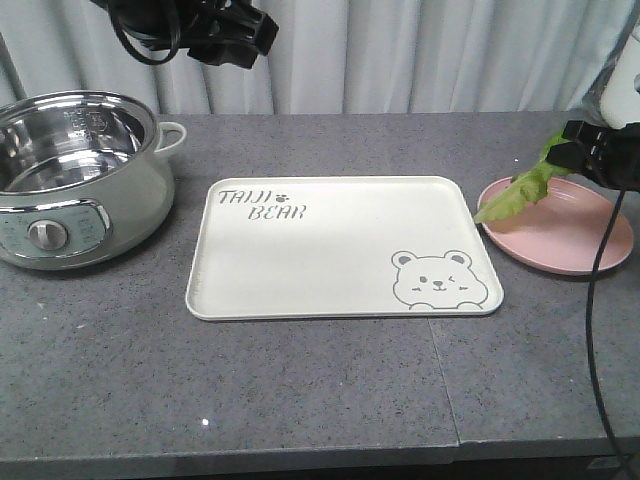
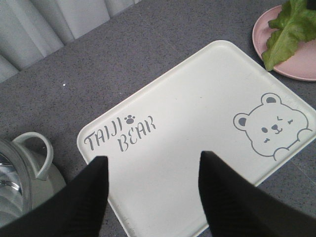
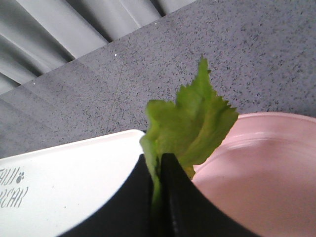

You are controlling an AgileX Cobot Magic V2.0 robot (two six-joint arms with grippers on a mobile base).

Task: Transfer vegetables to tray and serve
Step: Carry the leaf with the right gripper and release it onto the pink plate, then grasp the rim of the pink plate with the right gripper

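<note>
Tray (image 1: 320, 260) mid-counter (image 1: 300, 390). Pot (image 1: 75, 190) to its left, small gap btwn. Plate (image 1: 560, 235) just right of tray, by its back-right corner. Vegetables (image 1: 520, 192) pinched in right gripper (image 3: 159, 163) above plate's left edge, tip near tray rim.

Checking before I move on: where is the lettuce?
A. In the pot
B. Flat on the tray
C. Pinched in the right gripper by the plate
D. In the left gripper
C: the right gripper is shut on the lettuce, which hangs over the rim of the plate; nothing lies on the tray.
</note>
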